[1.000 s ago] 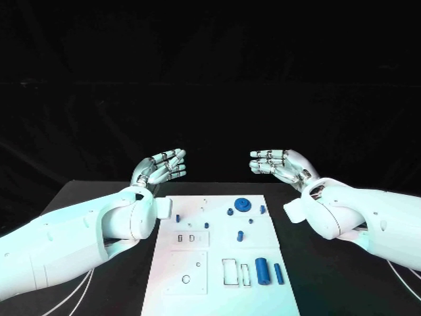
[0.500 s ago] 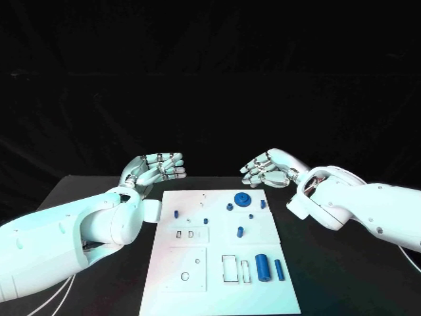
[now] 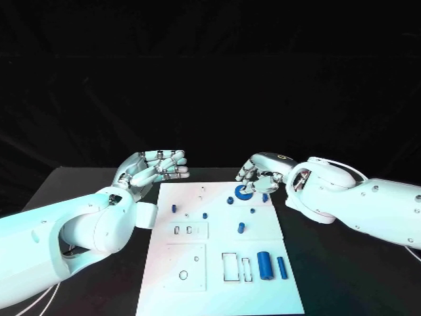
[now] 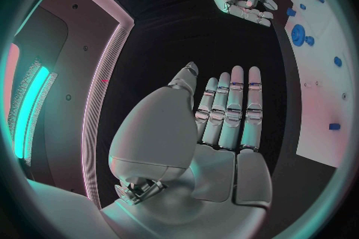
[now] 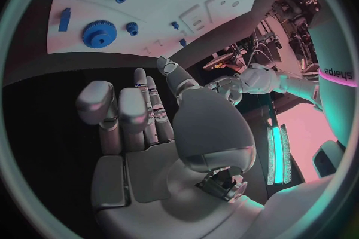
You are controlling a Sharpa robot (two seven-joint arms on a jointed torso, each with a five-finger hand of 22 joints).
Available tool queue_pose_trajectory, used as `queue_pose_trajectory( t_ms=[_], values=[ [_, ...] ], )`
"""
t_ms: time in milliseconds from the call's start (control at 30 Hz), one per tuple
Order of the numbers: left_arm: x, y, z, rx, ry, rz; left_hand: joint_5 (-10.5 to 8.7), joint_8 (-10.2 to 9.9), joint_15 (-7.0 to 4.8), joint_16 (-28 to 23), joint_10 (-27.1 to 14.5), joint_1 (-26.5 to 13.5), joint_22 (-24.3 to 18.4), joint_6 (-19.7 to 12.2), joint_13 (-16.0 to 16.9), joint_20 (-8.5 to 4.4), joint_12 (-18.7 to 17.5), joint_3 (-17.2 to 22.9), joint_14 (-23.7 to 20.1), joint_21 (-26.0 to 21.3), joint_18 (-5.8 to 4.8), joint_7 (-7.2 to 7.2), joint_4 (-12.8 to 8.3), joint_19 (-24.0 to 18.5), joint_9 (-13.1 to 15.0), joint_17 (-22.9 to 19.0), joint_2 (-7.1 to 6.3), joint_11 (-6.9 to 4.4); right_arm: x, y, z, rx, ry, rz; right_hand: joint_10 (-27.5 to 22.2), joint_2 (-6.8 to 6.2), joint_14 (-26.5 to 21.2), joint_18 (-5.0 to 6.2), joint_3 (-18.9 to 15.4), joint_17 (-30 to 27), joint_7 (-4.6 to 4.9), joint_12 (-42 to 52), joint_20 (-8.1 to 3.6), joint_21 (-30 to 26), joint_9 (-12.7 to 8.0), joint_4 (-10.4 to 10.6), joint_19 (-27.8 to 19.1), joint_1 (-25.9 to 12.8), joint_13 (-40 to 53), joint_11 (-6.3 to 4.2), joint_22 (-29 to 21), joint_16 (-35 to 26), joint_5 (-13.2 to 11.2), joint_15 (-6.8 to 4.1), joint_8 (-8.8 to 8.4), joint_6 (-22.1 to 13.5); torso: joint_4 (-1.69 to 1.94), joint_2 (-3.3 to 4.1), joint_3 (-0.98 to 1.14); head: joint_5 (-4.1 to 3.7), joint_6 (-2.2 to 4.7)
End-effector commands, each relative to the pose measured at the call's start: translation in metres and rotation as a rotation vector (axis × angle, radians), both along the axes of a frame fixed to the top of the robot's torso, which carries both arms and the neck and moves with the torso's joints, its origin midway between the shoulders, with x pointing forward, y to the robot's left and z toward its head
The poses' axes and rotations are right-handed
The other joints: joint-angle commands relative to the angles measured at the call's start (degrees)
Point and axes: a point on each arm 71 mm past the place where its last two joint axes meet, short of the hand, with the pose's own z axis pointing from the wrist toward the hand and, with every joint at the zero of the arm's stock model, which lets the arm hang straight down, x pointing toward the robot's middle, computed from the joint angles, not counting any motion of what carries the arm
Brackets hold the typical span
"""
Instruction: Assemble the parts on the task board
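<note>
Over the task board [image 3: 220, 263] far edge, right hand [image 3: 259, 176] empty.

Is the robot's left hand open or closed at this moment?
Open. The left hand holds nothing; its fingers are extended side by side, palm bare, beside the task board.

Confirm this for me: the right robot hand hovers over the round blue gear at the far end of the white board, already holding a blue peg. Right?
Not quite. The right robot hand holds nothing; the right wrist view shows its palm bare. It does hover by the round blue gear on the white board.
</note>
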Motion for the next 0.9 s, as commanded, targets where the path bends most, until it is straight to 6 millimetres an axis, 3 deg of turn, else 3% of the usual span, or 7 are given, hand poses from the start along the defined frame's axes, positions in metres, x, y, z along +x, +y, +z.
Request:
queue_pose_trajectory(
  t_ms=[33, 167, 300, 400, 900],
  values=[
    [-0.003, -0.006, 0.008, -0.011, -0.015, -0.042, 0.03, -0.23, 0.35, -0.44, -0.26, 0.14, -0.01, 0.12, -0.09, 0.13, -0.46, -0.17, -0.16, 0.38, 0.24, 0.22, -0.19, 0.32, -0.06, 0.06, -0.17, 0.25, 0.001, 0.004, 0.000, -0.160, -0.083, 0.007, -0.55, -0.47, 2.51, -1.00, 0.54, 2.55, -0.38, 0.53, 0.17, 1.79, 0.10, 0.15, 0.59, -0.27, 0.17, 0.02, 2.56, 2.38, -0.15, 0.13, 0.03, 0.13, 0.06, 1.88, 0.04, -0.13, 0.29],
    [-0.006, -0.008, 0.016, -0.015, -0.025, -0.056, 0.02, -0.31, 0.39, -0.54, -0.33, 0.10, -0.02, 0.10, -0.11, 0.13, -0.58, -0.19, -0.20, 0.39, 0.24, 0.25, -0.18, 0.32, -0.07, 0.07, -0.17, 0.28, 0.001, 0.011, 0.001, -0.195, -0.107, 0.023, -0.88, -0.57, 2.45, -1.30, 0.88, 4.69, -0.45, 0.78, 0.26, 3.34, 0.15, 0.29, 1.20, -0.27, 0.31, 0.09, 4.89, 4.33, 0.29, 0.21, 0.16, 0.38, 0.31, 3.13, 0.13, -0.24, 0.34],
    [-0.008, -0.009, 0.020, -0.018, -0.028, -0.061, 0.00, -0.76, 0.59, -1.08, -0.70, -0.15, -0.07, -0.15, -0.17, 0.13, -1.17, -0.35, -0.43, 0.42, 0.23, 0.54, -0.12, 0.28, -0.11, 0.15, -0.20, 0.53, 0.000, 0.016, 0.001, -0.217, -0.117, 0.034, -1.37, -0.72, 2.04, -1.33, 1.70, 4.98, -0.33, 0.92, 0.39, 3.94, 0.18, 0.30, 1.01, -0.25, 0.37, 0.21, 5.68, 5.00, 2.75, 0.36, 0.28, 0.77, 0.54, 3.88, 0.27, -0.69, 0.49],
    [-0.009, -0.009, 0.022, -0.019, -0.029, -0.061, 0.00, -1.07, 0.76, -1.57, -0.91, -0.27, -0.17, -0.30, -0.17, 0.19, -1.54, -0.45, -0.73, 0.34, 0.20, 0.70, -0.14, 0.08, -0.11, 0.18, -0.19, 0.70, 0.001, 0.018, 0.000, -0.229, -0.121, 0.037, -1.58, -0.71, 2.05, -1.47, 2.02, 5.47, -0.32, 0.89, 0.43, 4.50, 0.19, 0.28, 1.38, -0.19, 0.34, 0.28, 6.60, 5.42, 3.18, 0.37, 0.30, 0.89, 0.61, 4.24, 0.35, -0.80, 0.40],
    [-0.011, -0.009, 0.025, -0.025, -0.029, -0.067, 0.01, -1.57, 1.00, -2.22, -1.30, -0.47, -0.33, -0.62, -0.17, 0.32, -2.11, -0.60, -1.04, 0.17, 0.17, 0.99, -0.15, -0.28, -0.13, 0.25, -0.09, 0.96, 0.003, 0.027, -0.002, -0.257, -0.124, 0.052, -1.82, -0.69, 2.12, -1.94, 2.91, 6.64, -0.07, 0.98, 0.54, 6.28, 0.19, 0.31, 2.75, -0.18, 0.27, 0.44, 9.49, 6.49, 3.52, 0.50, 0.29, 1.10, 1.19, 5.47, 0.35, -0.96, 0.35]
  ],
)
